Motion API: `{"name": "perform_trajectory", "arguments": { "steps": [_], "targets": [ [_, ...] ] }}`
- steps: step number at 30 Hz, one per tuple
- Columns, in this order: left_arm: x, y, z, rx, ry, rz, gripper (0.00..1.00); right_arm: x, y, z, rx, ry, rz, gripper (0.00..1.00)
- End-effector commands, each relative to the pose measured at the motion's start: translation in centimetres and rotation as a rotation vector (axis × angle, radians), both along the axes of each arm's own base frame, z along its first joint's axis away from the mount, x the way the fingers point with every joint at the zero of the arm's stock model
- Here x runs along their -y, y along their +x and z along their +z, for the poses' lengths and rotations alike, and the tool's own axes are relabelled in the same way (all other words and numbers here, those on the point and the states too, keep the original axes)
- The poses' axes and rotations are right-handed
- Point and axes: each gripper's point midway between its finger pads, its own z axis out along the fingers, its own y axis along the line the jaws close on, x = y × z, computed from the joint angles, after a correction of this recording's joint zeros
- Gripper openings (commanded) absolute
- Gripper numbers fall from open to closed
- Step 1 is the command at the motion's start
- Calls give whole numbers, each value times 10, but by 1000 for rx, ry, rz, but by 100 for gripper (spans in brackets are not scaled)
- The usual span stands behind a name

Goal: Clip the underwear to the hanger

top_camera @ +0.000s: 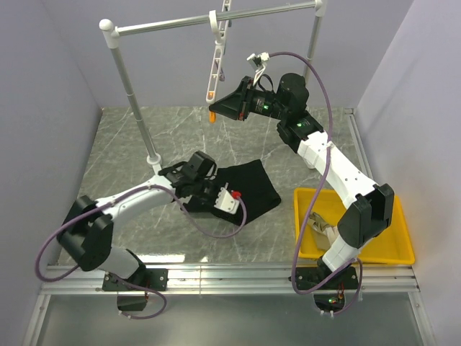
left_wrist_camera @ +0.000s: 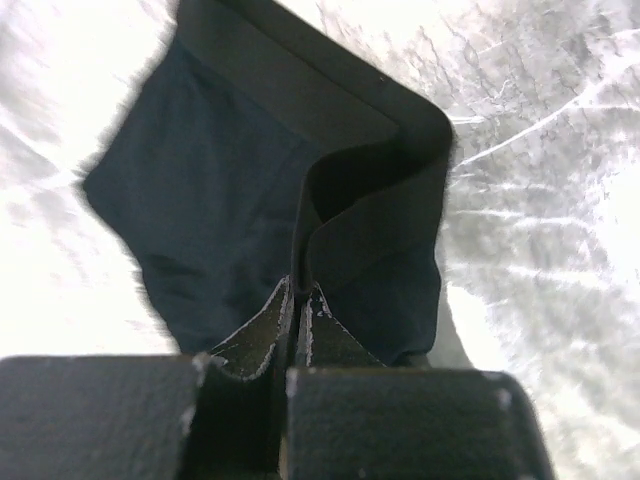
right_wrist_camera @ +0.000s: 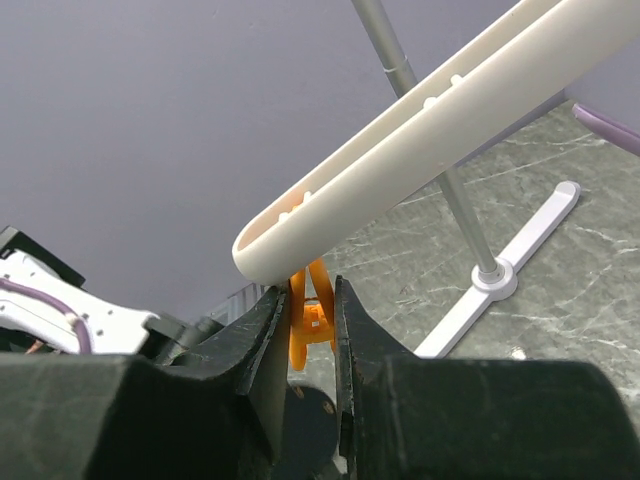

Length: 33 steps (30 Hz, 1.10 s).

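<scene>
Reaching low over the grey marbled table (top_camera: 180, 133), the left gripper (left_wrist_camera: 300, 300) pinches its jaws together on a waistband fold of the underwear (top_camera: 248, 189) lying there; the raised right gripper (right_wrist_camera: 311, 292) squeezes the orange clip (right_wrist_camera: 310, 325) at the lower end of the tilted hanger (top_camera: 218, 61), hooked on the white rail (top_camera: 180, 22); a yellow tray (top_camera: 400, 249) sits beside the right base.

No words, labels, brand names, numbers or signs can be read in any of the three views.
</scene>
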Motion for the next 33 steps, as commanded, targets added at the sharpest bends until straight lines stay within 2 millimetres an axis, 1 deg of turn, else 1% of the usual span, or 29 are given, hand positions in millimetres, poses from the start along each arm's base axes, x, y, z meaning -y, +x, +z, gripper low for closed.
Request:
{"name": "perform_trajectory", "arguments": {
  "steps": [1,3,4,5,6,8,9,11,12,14,15,17,18,20,21,23,25,26,27,31,33],
  "targets": [
    [14,6,-14,-68,26,131,0,8,-3,15,34,24,-17,0],
    [19,11,-22,-100,31,212,0,9,-3,16,35,26,-17,0],
    [20,13,-30,-110,52,239,0,9,-3,15,33,24,-17,0],
    [20,12,-34,-145,53,281,1,8,-2,14,31,24,-15,0],
    [24,15,-33,-146,35,301,1,9,-1,14,33,23,-18,0],
    [26,11,-39,-199,31,340,1,9,-2,15,33,24,-17,0],
    [25,9,-41,-212,32,344,9,10,-1,15,33,25,-17,0],
    [24,2,-43,-241,31,344,17,9,-2,15,30,26,-13,0],
    [23,-1,-44,-248,34,340,26,9,-1,15,30,26,-15,0],
    [20,-8,-42,-261,28,326,32,10,-2,16,33,26,-15,0],
    [18,-11,-43,-269,32,324,39,10,-2,15,33,24,-15,0],
    [14,-20,-42,-283,43,295,47,9,-2,14,30,23,-14,0],
    [13,-21,-42,-284,44,292,56,9,-2,14,30,23,-14,0],
    [9,-27,-45,-288,46,280,66,9,-3,14,27,27,-10,0],
    [7,-30,-49,-294,54,277,74,9,-2,15,29,28,-10,0],
    [7,-28,-51,-294,51,287,76,9,-2,15,29,28,-10,0],
    [6,-30,-57,-318,65,283,79,9,-3,16,30,28,-8,0],
    [6,-30,-59,-319,66,280,95,9,-2,15,30,27,-10,0],
    [4,-32,-65,-329,78,276,96,9,-2,15,30,26,-10,0],
    [1,-31,-70,-309,60,231,98,11,-2,14,32,24,-12,0],
    [2,-33,-72,-301,55,203,97,10,-2,13,31,25,-10,0]
  ]
}}
